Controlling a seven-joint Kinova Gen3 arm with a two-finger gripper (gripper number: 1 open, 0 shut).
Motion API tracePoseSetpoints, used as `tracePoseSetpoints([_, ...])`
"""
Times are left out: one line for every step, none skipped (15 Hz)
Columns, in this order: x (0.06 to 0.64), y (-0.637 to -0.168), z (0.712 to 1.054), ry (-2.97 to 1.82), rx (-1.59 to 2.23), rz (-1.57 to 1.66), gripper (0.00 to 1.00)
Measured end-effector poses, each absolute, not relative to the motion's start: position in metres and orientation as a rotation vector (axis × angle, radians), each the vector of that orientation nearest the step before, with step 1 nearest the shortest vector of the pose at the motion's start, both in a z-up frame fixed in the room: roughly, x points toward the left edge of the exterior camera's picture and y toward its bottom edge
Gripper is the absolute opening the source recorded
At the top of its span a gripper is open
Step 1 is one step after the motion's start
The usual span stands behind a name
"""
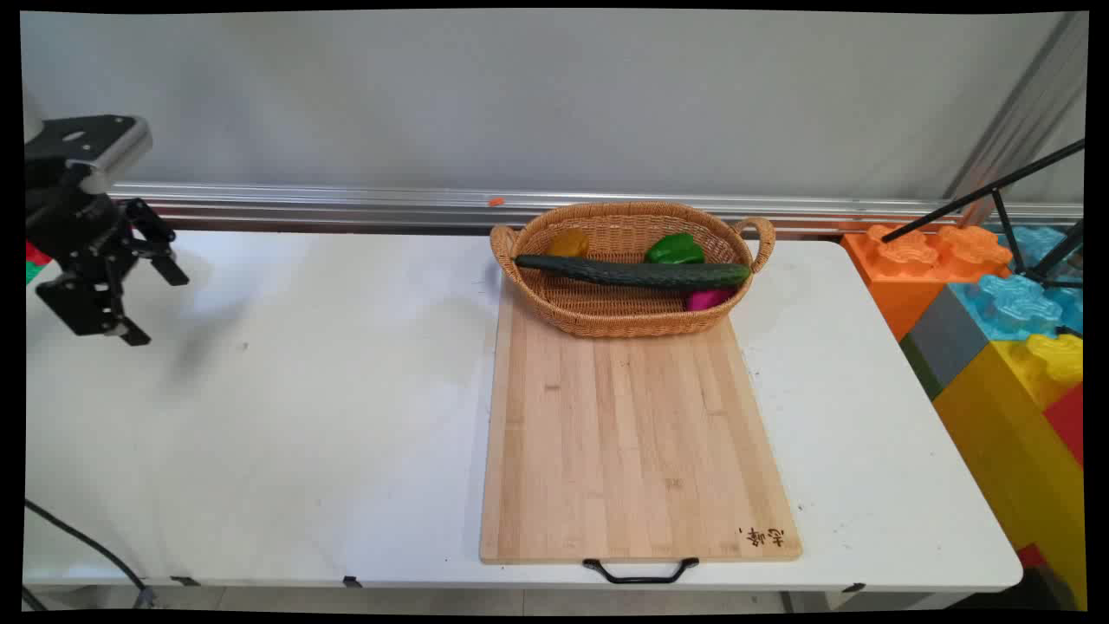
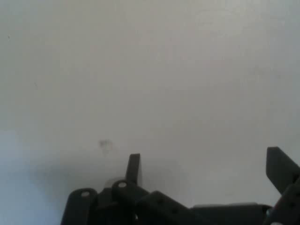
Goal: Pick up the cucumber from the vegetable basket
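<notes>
- The gripper [image 1: 156,308] hangs at the far left of the main view, above bare white table [image 1: 303,416], its 2 fingers spread wide with nothing between them
- In the hand view the same 2 fingers [image 2: 134,169] stand well apart over plain tabletop; only a faint smudge [image 2: 105,144] shows just beyond the left one
- Nothing lies under or beside the gripper; the nearest things are well apart from it, toward the table's middle
- A wicker basket [image 1: 537,299] with 2 handles sits on the far end of a wooden cutting board [image 1: 637,442], partly overhanging the board's far edge
- A long dark cucumber [image 1: 632,274] lies across the basket from its left rim to its right, resting over the other contents
- Behind it sit a yellow-orange pepper [image 1: 568,243] on the left and a green pepper [image 1: 674,250] on the right; a magenta piece [image 1: 709,299] peeks out in front of the cucumber near the right end, too hidden to name
- Judgement: any grasp in the basket meets the cucumber first, and it is best pinched across its narrow width near the middle, since an end grip would let it tilt
- Judgement: the basket looks light and may slide on the smooth board if a finger catches its rim
- The board's near half is bare, with a black handle [image 1: 641,572] at its near edge
</notes>
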State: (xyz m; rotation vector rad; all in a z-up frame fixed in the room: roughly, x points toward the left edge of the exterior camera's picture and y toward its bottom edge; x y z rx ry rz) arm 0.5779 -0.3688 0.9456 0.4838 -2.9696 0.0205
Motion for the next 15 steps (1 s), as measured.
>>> tracePoseSetpoints([0.575, -0.371, 0.943, -2.956, 0.481, 0.028, 1.0])
tracePoseSetpoints([0.569, -0.374, 0.941, -2.937, 0.479, 0.039, 1.0])
tracePoseSetpoints([0.562, -0.378, 0.94, -2.915, 0.478, 0.055, 1.0])
tracePoseSetpoints([0.551, -0.385, 0.939, -2.884, 0.475, 0.077, 1.0])
tracePoseSetpoints([0.541, -0.39, 0.939, -2.858, 0.471, 0.093, 1.0])
tracePoseSetpoints([0.53, -0.397, 0.939, -2.833, 0.465, 0.109, 1.0])
tracePoseSetpoints([0.516, -0.405, 0.94, -2.804, 0.461, 0.126, 1.0])
tracePoseSetpoints([0.504, -0.413, 0.94, -2.778, 0.456, 0.142, 1.0])
tracePoseSetpoints([0.488, -0.423, 0.939, -2.749, 0.45, 0.157, 1.0])
tracePoseSetpoints([0.472, -0.435, 0.938, -2.72, 0.446, 0.174, 1.0])
tracePoseSetpoints([0.456, -0.444, 0.938, -2.694, 0.436, 0.188, 1.0])
tracePoseSetpoints([0.436, -0.456, 0.938, -2.664, 0.415, 0.203, 1.0])
tracePoseSetpoints([0.417, -0.468, 0.937, -2.637, 0.394, 0.213, 1.0])
tracePoseSetpoints([0.398, -0.48, 0.935, -2.613, 0.376, 0.224, 1.0])
tracePoseSetpoints([0.38, -0.493, 0.933, -2.592, 0.363, 0.231, 1.0])
